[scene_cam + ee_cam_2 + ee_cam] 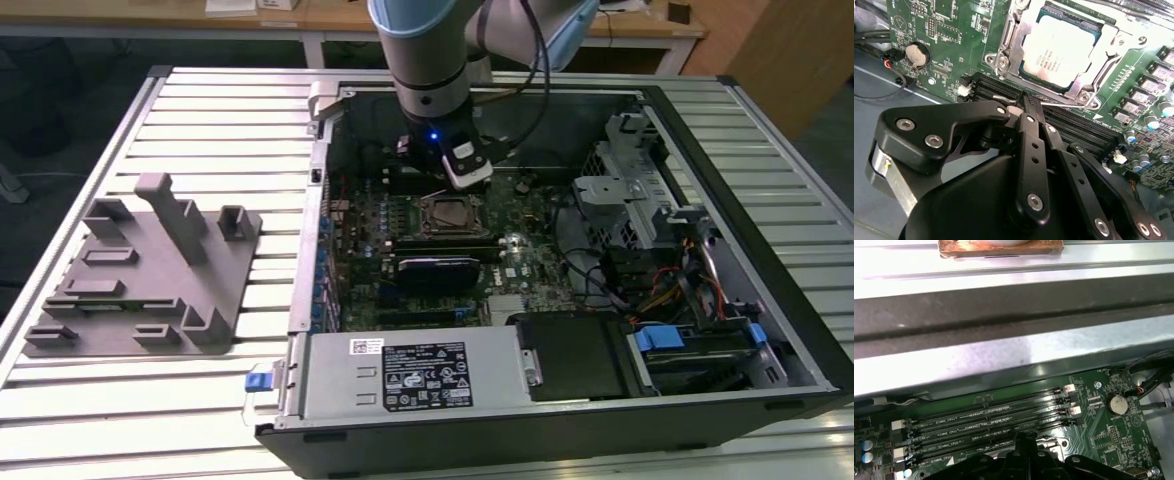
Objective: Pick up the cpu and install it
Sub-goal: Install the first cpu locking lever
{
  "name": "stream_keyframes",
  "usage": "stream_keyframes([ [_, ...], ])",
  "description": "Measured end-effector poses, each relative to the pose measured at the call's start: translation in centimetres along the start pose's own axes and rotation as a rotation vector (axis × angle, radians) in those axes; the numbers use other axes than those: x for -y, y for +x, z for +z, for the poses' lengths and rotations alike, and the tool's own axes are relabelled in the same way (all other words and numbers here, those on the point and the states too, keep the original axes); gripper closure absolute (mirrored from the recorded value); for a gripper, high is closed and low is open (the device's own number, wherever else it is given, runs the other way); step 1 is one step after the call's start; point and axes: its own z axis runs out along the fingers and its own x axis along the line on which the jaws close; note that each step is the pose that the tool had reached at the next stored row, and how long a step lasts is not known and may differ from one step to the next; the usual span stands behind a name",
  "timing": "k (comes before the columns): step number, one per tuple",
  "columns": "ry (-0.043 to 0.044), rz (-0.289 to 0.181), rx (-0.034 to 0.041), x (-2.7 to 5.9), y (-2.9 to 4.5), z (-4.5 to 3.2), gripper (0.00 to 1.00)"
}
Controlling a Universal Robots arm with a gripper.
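Observation:
The cpu (1063, 46), a pale silvery square chip, lies flat in the black metal-framed socket (1004, 37) on the green motherboard (949, 30). The socket's frame is down over the chip's edges. In the exterior view the cpu (447, 213) sits mid-board inside the open computer case. My gripper (1027, 101) is shut with its black fingers together, the tips just beside the socket's edge, next to the thin wire lever (1004, 97). Nothing shows between the fingers. The gripper (462, 180) hangs just behind the socket, and its tips (1026, 440) stand over the memory slots (994, 420).
A grey plastic block with upright posts (147, 270) rests on the slatted table at the exterior view's left. Inside the case are a power supply (400, 375), a drive cage (627, 190) and loose cables (667, 290). A coin battery (917, 54) sits near the socket.

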Motion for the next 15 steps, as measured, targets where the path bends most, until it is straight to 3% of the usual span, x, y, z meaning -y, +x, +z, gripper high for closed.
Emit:
stream_keyframes([
  [15, 0.0016, 0.009, 0.003, -0.23, 0.34, 0.67, 0.89],
])
